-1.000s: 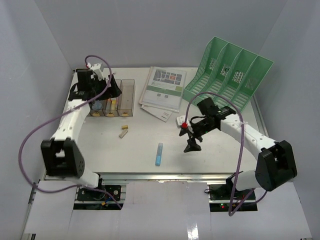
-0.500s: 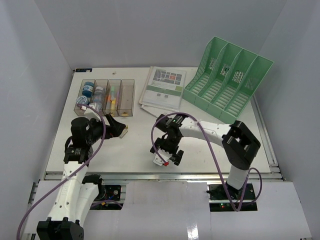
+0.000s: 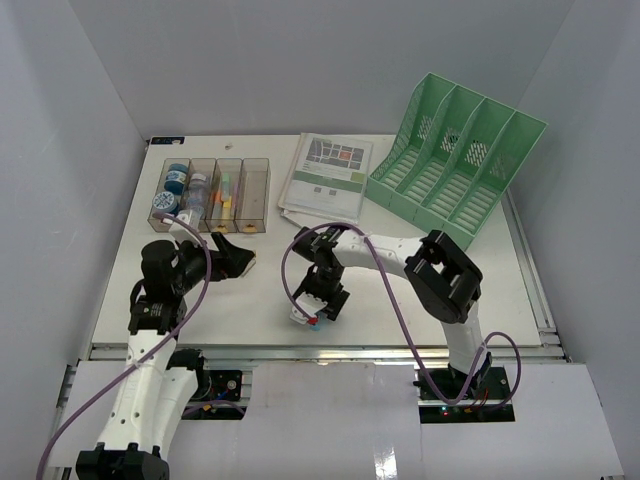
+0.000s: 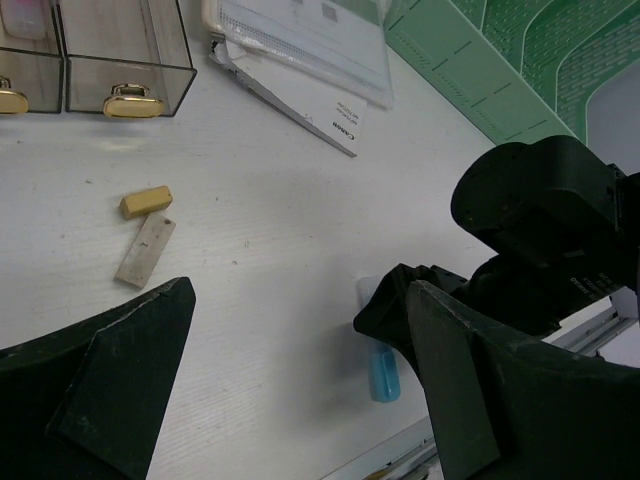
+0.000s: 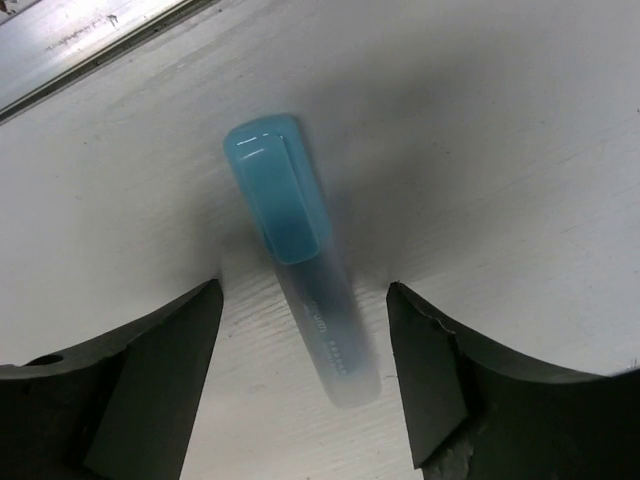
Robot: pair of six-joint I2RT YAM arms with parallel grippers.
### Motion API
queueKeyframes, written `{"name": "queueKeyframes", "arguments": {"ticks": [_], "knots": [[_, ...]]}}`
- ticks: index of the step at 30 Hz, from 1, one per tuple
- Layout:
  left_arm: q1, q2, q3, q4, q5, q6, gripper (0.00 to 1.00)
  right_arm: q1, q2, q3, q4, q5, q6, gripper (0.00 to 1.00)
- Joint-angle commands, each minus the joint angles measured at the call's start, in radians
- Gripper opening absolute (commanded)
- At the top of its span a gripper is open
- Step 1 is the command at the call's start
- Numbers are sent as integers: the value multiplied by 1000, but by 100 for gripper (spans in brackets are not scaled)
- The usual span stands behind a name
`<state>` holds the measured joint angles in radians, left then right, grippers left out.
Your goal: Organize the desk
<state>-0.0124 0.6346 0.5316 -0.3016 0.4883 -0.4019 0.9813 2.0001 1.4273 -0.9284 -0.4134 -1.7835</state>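
Desk (image 3: 505, 285) fills your overhead view as a white tabletop, its metal rail (image 3: 330, 350) along the near edge; at the far left stands the clear tray (image 3: 268, 195) with small bottles in its compartments, at the far middle lies a stack of booklets (image 3: 325, 180), and at the far right sits the green file rack (image 3: 455, 155); your left gripper (image 3: 240, 258) hangs high over the middle left part, jaws spread wide with nothing between them; your right gripper (image 3: 322, 298) reaches across to the near middle, pointing down at the surface, and from up here you cannot tell how its jaws stand; from the left wrist you see its dark fingers (image 4: 110, 400) far apart at the bottom of the frame, only bare white tabletop between them; a small tan block (image 4: 146, 202) and a flat beige strip (image 4: 145, 250) lie just beside each other ahead of the left finger; beyond them is the tray's near end, with a yellow-gold item (image 4: 133, 100) inside it; a blue marker (image 4: 380, 370) lies on the desk, partly hidden under the black right gripper; from the right wrist you see that marker lying flat, its blue cap (image 5: 275, 190) toward the rail and its clear body toward the camera; the fingers (image 5: 130, 390) stand either side of it, open, with a gap on each side, touching neither end nor flank.
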Motion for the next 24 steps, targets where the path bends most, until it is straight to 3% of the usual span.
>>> {"name": "queueKeyframes", "arguments": {"ticks": [1,5,9,14,18,24], "knots": [[3,-30,-9,36,37,-7,98,-1,42,39,-37,22,20,56],[4,-50,-27,67,71,-47,98,-1,30,5,-30,20,43,42],[5,-52,-93,151,205,-241,98,-1,-15,-68,28,11,102,26],[5,-164,-280,286,240,-503,98,-18,-94,-132,104,-59,257,11],[3,-224,-322,361,215,-628,98,-64,-184,-190,203,-120,471,8],[-30,-209,-417,593,108,-837,98,-160,-290,-172,364,-166,966,8]]}}
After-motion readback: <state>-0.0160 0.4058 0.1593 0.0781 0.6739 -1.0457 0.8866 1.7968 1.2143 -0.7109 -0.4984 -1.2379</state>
